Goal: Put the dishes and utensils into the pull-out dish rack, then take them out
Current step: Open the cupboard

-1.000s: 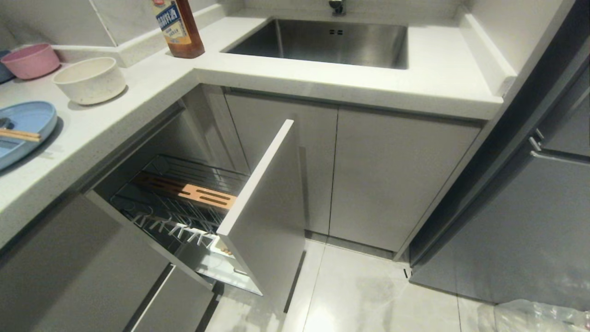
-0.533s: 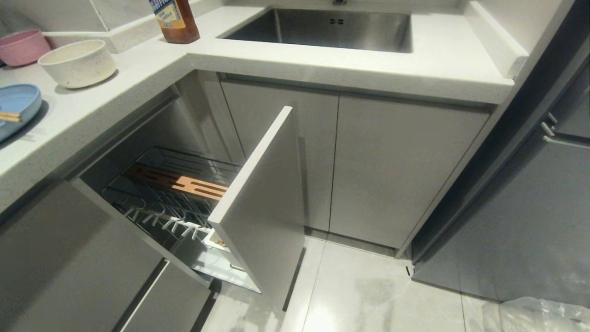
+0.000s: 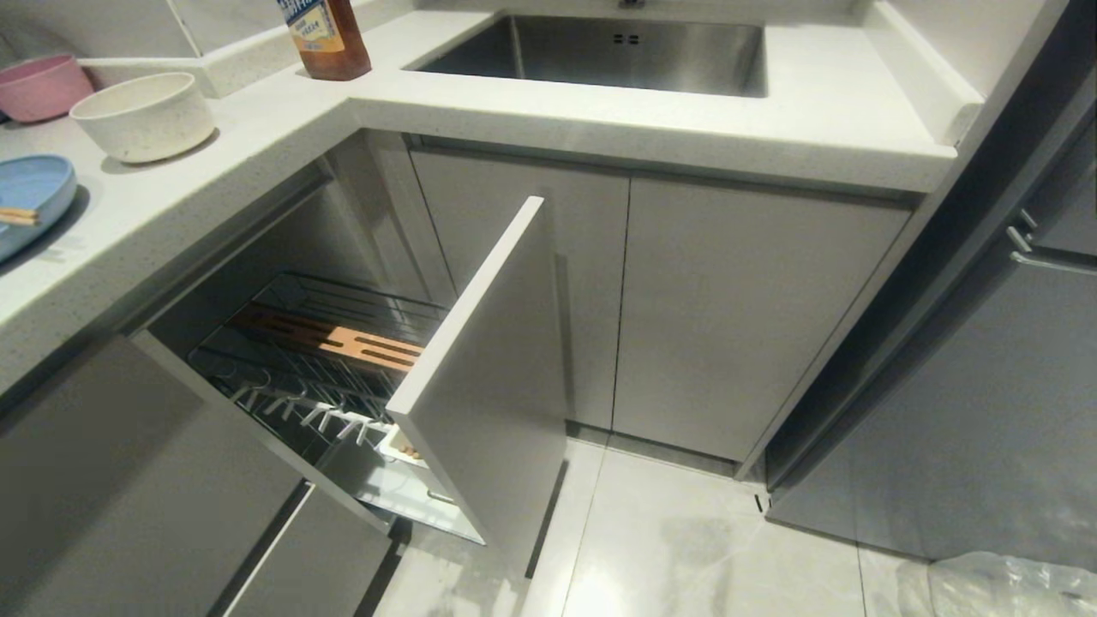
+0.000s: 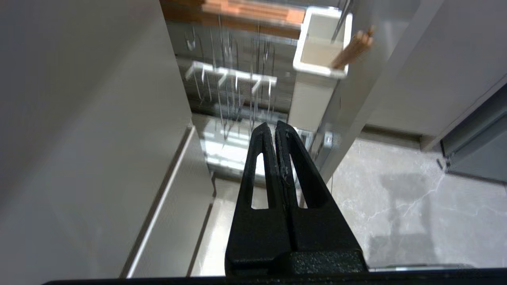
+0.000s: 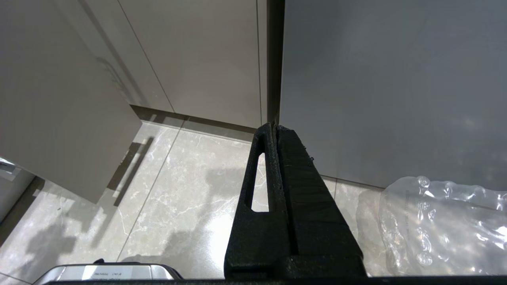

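The pull-out dish rack (image 3: 326, 360) stands drawn out of the lower cabinet, its pale grey drawer front (image 3: 488, 386) swung into the aisle. An orange-brown wooden strip (image 3: 360, 344) lies across the chrome wires. On the counter at the left sit the light-blue plate (image 3: 30, 184) with chopsticks (image 3: 17, 216) on it and the cream bowl (image 3: 143, 116). My left gripper (image 4: 275, 124) is shut and empty, hanging low before the rack's white utensil cup (image 4: 321, 43), which holds wood-coloured sticks (image 4: 354, 47). My right gripper (image 5: 275, 126) is shut and empty above the floor. Neither arm shows in the head view.
A pink bowl (image 3: 38, 86) and a brown bottle (image 3: 326, 38) stand further back on the counter, beside the steel sink (image 3: 600, 51). A tall grey appliance (image 3: 986, 386) closes the right side. A clear plastic bag (image 5: 443, 225) lies on the tiled floor.
The head camera has shifted, so the counter and rack slid up and left in the picture, then held still. No dish, utensil or the rack itself has moved.
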### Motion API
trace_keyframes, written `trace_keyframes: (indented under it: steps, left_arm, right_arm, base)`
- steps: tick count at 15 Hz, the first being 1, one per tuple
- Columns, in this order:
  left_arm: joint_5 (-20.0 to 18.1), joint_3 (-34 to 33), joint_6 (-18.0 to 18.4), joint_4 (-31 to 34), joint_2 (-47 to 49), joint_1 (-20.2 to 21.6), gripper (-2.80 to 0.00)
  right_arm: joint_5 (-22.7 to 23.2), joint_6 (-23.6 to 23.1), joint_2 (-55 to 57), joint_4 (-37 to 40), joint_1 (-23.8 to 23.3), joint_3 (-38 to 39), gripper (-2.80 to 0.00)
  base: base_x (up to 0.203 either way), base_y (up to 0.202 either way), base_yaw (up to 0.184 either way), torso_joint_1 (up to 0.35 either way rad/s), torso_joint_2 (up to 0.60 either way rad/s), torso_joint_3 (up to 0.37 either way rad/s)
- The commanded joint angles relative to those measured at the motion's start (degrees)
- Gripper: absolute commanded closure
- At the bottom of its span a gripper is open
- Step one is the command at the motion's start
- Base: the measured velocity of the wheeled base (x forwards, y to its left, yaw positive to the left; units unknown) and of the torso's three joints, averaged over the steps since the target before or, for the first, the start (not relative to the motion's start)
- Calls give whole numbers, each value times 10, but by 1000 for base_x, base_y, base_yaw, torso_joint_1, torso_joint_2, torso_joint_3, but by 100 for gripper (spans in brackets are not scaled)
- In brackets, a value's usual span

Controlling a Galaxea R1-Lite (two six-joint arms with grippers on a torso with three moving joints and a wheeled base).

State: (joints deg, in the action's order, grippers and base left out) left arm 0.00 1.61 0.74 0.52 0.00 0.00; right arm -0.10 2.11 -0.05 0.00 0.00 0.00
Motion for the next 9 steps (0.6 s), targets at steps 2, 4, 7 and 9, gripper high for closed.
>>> trace_keyframes:
  steps: [2,4,7,9]
  left_arm:
    - [0,87,0,21,25,0,0]
    - [2,209,-1,58,85,0,0]
    - [1,330,5,86,228,-18,0]
    - [-1,371,9,73,338,-37,0]
  right_arm:
    - [0,0,0,0,0,0,0]
    - [0,0,0,0,0,0,0]
    - [0,0,0,0,0,0,0]
    - [0,0,0,0,0,0,0]
  base:
    - [0,0,0,0,0,0]
    - [0,0,0,0,0,0]
    - [0,0,0,0,0,0]
    - [0,0,0,0,0,0]
